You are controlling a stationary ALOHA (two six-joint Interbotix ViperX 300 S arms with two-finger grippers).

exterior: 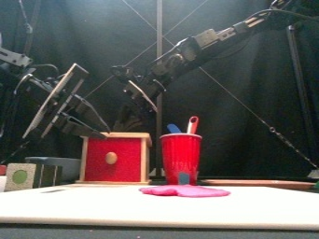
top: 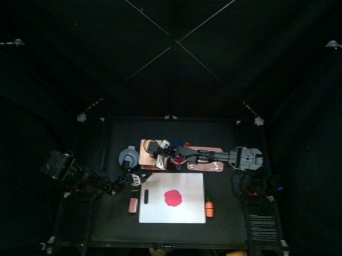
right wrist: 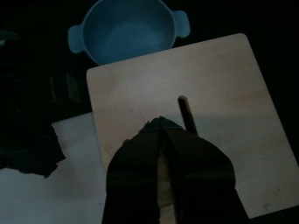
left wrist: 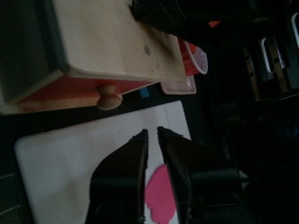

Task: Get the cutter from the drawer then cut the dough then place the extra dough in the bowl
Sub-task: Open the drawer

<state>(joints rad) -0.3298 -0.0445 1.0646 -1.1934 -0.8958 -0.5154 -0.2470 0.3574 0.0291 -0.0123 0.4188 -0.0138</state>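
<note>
White cutting board (exterior: 159, 207) is lying at the table's 6 o'clock w/ the pink-red dough (exterior: 185, 191) sitting flat on it and the red cup (exterior: 182, 157) standing just beside, toward 12 o'clock. Wooden box (exterior: 115, 157) is sitting at the board's 12 o'clock, its drawer front (left wrist: 82, 90) closed and facing 6. The cutter isn't showing, so it's prob. inside. Blue-grey bowl (right wrist: 128, 31) is waiting approx. at the box's 9 o'clock. Left gripper (left wrist: 153, 133) is hovering over the board, aiming at the knob (left wrist: 108, 96), jaws pressed nearly together, grasping nothing. Right gripper (right wrist: 163, 125) is hanging over the box top, jaws clenched, empty. Risks: if the left jaws are going in w/o spreading, they're shoving the knob toward 12 instead of catching it. If the right isn't bearing down enough, the whole box is sliding toward 6 during the pull, over the board. A hard yank is risking the drawer dropping out onto the dough.
</note>
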